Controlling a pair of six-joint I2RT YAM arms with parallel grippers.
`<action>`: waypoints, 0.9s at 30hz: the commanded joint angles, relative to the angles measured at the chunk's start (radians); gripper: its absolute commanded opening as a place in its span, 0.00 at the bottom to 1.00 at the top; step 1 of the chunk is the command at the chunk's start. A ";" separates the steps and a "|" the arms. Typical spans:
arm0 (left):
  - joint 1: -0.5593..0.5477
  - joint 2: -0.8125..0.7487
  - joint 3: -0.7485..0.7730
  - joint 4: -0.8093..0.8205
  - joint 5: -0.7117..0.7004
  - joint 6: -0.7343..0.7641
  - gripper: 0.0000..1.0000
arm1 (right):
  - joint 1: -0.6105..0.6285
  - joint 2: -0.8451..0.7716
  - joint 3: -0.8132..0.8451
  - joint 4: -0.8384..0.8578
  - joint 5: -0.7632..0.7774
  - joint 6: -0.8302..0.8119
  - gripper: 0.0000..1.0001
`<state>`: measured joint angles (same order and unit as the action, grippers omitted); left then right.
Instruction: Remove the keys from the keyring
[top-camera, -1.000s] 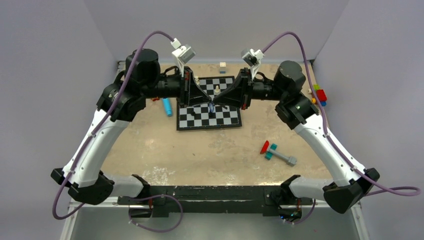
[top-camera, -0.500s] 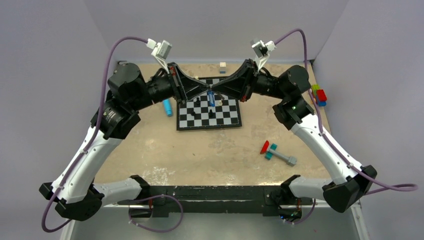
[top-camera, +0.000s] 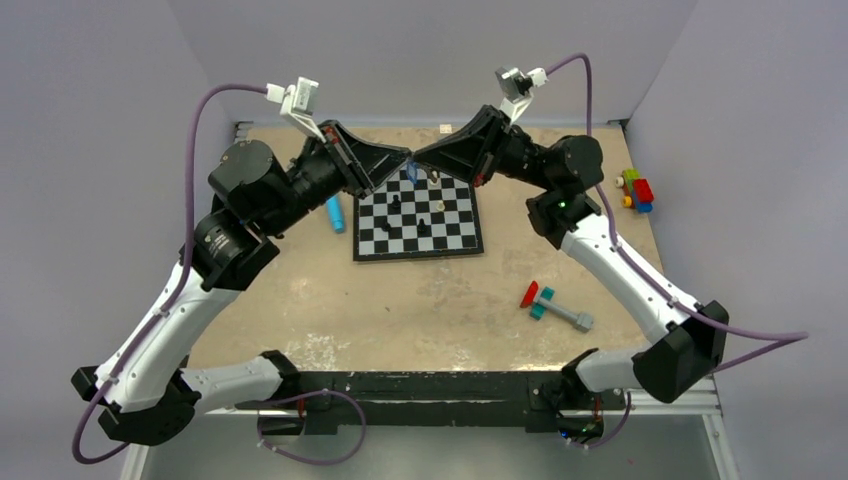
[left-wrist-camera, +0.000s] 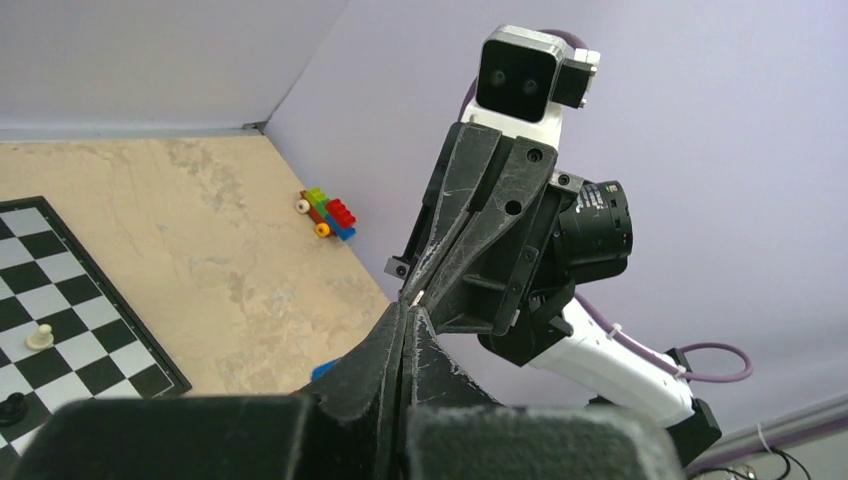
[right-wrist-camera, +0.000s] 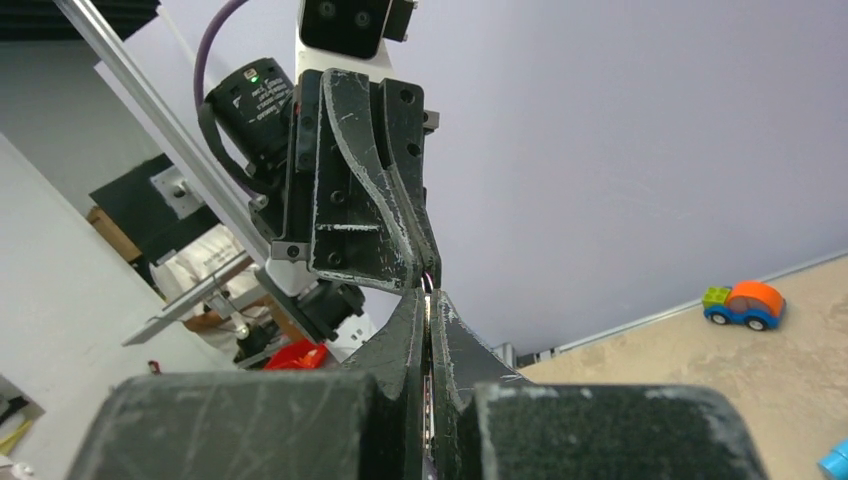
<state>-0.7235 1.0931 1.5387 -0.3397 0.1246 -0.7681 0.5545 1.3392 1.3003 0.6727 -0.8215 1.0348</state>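
Observation:
My left gripper (top-camera: 402, 158) and right gripper (top-camera: 420, 160) meet tip to tip, raised above the far edge of the chessboard (top-camera: 462, 236). Both are shut. The blue-headed key (top-camera: 411, 175) hangs just below the point where the tips meet. In the left wrist view my left gripper (left-wrist-camera: 412, 308) pinches a small silvery bit of the keyring (left-wrist-camera: 418, 297) at its tip, and a patch of the key's blue head (left-wrist-camera: 322, 370) shows beside the fingers. In the right wrist view my right gripper (right-wrist-camera: 428, 293) is closed on a thin sliver of the keyring (right-wrist-camera: 428, 282). Most of the ring is hidden.
Several chess pieces stand on the chessboard. A light-blue cylinder (top-camera: 334, 213) lies to its left. A red-teal-grey toy (top-camera: 553, 305) lies at the front right. A toy of coloured bricks (top-camera: 636, 190) sits at the right edge and a small cube (top-camera: 445, 132) at the back.
Both grippers, still tip to tip, have risen and moved toward the back of the table. The blue key has gone with them, off the middle of the board.

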 joint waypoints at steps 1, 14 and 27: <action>-0.018 0.009 -0.021 -0.003 -0.118 -0.014 0.00 | 0.010 0.021 0.021 0.236 0.041 0.145 0.00; -0.018 -0.042 0.108 -0.233 -0.178 0.208 0.69 | 0.011 -0.058 0.013 -0.039 0.000 -0.077 0.00; 0.101 0.266 0.619 -0.785 0.451 0.543 0.45 | 0.024 -0.114 0.110 -0.664 -0.086 -0.575 0.00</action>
<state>-0.6342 1.2160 2.0289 -0.8936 0.2646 -0.3370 0.5659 1.2320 1.3617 0.1688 -0.8711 0.6086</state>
